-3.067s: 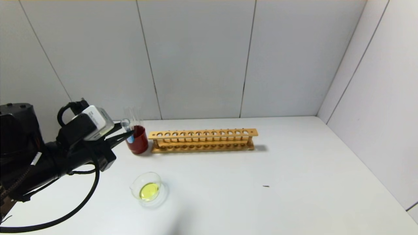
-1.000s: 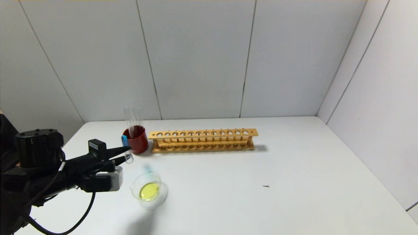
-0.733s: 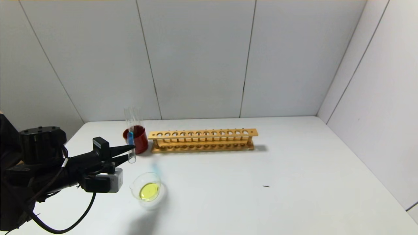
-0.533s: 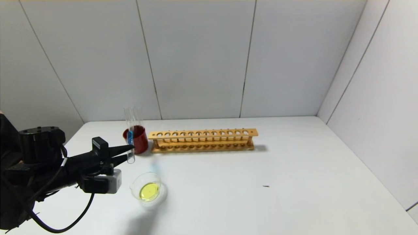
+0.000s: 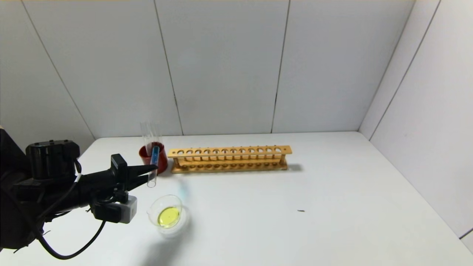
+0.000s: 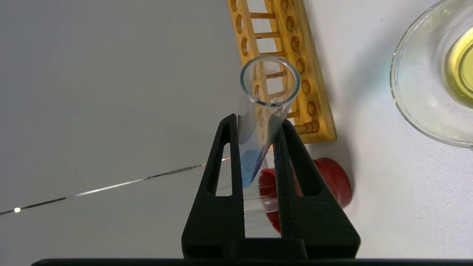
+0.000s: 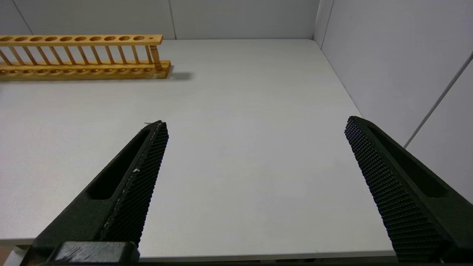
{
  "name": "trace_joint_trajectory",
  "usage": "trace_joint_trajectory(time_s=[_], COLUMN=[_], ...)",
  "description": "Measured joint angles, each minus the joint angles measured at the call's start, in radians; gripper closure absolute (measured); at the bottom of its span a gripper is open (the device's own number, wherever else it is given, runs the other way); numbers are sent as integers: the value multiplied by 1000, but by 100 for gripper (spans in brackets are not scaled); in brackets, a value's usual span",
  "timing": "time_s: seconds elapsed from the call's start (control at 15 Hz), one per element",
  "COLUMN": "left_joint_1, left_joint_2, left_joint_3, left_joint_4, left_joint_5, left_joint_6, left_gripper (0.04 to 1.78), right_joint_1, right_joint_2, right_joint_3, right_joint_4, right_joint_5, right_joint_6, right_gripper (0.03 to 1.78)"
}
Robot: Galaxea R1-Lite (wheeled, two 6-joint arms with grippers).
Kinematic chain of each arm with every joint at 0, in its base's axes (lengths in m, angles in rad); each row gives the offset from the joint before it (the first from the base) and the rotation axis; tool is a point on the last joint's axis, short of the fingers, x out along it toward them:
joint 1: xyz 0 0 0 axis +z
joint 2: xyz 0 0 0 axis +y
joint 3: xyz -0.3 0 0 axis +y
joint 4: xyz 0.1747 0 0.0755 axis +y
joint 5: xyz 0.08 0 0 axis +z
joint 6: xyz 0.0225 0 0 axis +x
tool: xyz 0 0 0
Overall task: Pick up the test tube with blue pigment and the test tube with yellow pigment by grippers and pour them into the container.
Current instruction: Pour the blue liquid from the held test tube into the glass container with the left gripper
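Clamped between the black tapered fingers of the left hand (image 5: 149,172), blue tube (image 5: 153,166): slim clear glass, inverted and tilted, open rim lowest, blue liquid at the raised round end; held above the table (image 5: 332,192), between cup and dish. Dish (image 5: 166,213): low clear glass with pouring lip, yellow liquid pooled inside, near the table's front left. Cup (image 5: 159,159): dark red, opaque, holding colourless tubes (image 5: 147,133). Rack (image 5: 230,159): long wooden, rows of round holes, beside the cup. Right hand (image 7: 255,129): ribbed black fingers spread wide, empty, over bare table.
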Motion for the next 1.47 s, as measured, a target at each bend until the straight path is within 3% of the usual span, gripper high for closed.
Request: trace_joint_trajectory(time_s=[1.13, 1.47], left_joint_1=[49, 41], left_joint_2=[85, 106], left_joint_3=[-87, -103], left_joint_4=[30, 30], left_joint_5=[-13, -13], left_joint_6=[267, 285], left_gripper=[152, 152], right_joint_1=[0, 0], right_joint_2=[0, 0], right_joint_3=[0, 0], right_joint_4=[0, 0], right_joint_5=[0, 0], right_joint_6=[0, 0], right_gripper=[6, 6])
